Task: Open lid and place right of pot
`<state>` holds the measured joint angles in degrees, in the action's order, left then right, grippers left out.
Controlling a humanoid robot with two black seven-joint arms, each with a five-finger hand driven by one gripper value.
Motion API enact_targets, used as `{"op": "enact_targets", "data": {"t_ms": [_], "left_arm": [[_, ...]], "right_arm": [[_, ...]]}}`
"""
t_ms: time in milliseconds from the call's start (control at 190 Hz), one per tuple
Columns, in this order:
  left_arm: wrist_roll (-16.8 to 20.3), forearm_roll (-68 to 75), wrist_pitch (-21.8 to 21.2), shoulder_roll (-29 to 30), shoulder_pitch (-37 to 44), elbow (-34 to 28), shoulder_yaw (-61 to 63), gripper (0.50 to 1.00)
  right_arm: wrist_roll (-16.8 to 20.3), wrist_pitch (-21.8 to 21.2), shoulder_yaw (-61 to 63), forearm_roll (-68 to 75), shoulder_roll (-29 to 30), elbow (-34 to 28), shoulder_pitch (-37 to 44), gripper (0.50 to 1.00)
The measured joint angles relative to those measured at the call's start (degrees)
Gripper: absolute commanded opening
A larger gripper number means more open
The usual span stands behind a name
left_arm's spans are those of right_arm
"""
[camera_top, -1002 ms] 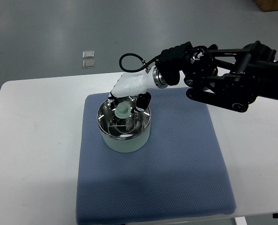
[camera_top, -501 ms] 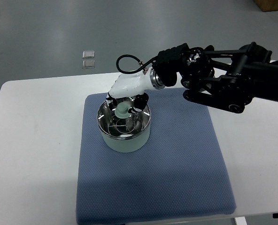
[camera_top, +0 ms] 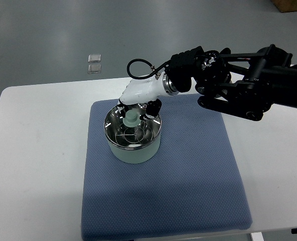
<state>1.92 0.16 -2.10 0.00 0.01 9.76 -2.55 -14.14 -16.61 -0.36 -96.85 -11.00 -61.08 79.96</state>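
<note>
The right robot hand (camera_top: 136, 108) reaches in from the right, angled down over the pale green pot (camera_top: 133, 136) on the blue mat (camera_top: 188, 170). Its fingers flank the lid (camera_top: 133, 131) knob (camera_top: 130, 118); whether they grip it is unclear.

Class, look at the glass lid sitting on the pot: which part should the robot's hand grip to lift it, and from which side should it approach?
Grip the pale knob at the centre of the lid, coming from above. The lid lies flat inside the rim of the pot, so its edge offers no hold; the knob stands upright. The right hand is already at it, fingers either side.
</note>
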Motion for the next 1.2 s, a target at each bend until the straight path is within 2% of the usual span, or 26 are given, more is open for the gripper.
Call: {"op": "enact_targets", "data": {"t_ms": [121,522,1202], "left_arm": [[0.00,-0.01,-0.02,0.00,0.00,0.00,0.00,1.000],[0.01,-0.04,-0.02,0.00,-0.01,0.00,0.00,1.000],[0.01,-0.02,-0.01,0.00,-0.01,0.00,0.00,1.000]], "right_arm": [[0.00,0.00,0.00,0.00,-0.10,0.00,0.17,0.627],[-0.09,-0.39,0.01,0.09,0.07,-0.09,0.21,0.629],[-0.44,-0.71,0.01,0.35,0.15,-0.31,0.00,0.668]]}}
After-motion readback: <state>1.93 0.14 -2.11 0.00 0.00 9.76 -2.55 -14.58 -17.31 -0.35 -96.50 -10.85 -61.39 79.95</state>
